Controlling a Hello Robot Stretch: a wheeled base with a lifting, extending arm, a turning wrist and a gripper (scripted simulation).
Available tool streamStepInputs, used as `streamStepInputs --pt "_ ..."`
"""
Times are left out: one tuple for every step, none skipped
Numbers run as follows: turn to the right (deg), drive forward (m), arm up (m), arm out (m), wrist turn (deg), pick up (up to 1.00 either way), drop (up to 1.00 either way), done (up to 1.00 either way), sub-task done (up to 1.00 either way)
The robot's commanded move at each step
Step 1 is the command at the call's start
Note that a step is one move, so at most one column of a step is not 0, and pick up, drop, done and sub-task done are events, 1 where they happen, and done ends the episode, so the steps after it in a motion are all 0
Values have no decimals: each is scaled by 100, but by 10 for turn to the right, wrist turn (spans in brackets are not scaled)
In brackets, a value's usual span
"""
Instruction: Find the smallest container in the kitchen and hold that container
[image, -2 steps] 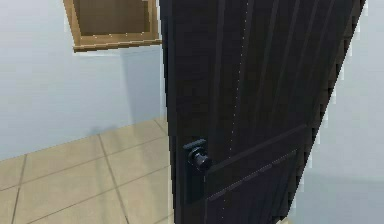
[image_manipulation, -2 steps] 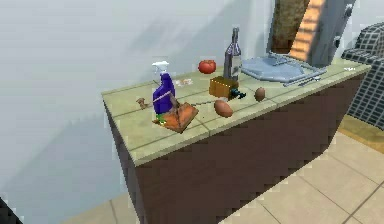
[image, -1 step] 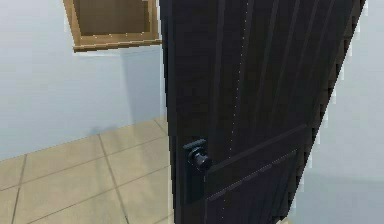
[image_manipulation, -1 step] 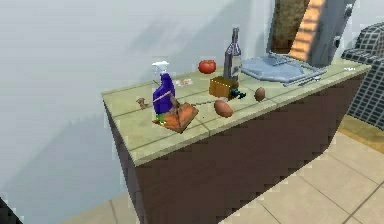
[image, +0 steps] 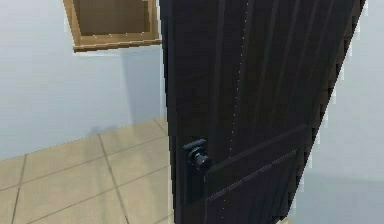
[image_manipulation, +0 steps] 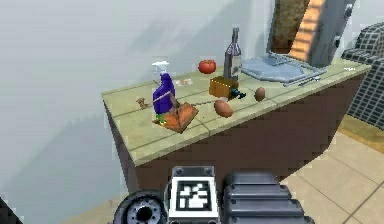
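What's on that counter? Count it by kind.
Bottles: 2, a purple spray bottle and a dark tall bottle
Red round thing: 1
Brown lumps: 2, larger lump, smaller lump
Brown box: 1
Orange wedge: 1
Total: at least 9 I can make out, with a small brown thing at the left and a dark thing by the box

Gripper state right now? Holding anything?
Gripper: dark body at the arm side view's bottom edge, far end not made out; cannot tell whether it holds anything.

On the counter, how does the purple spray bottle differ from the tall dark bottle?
The spray bottle is purple with a white top; the dark bottle is nearly black with a paler neck. The spray bottle stands farther toward the arm side view's left, the dark bottle nearer the sink. Both stand upright on the counter.
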Motion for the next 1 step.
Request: streamStepInputs --pt "0 0 0 50 0 0 0 0 0"
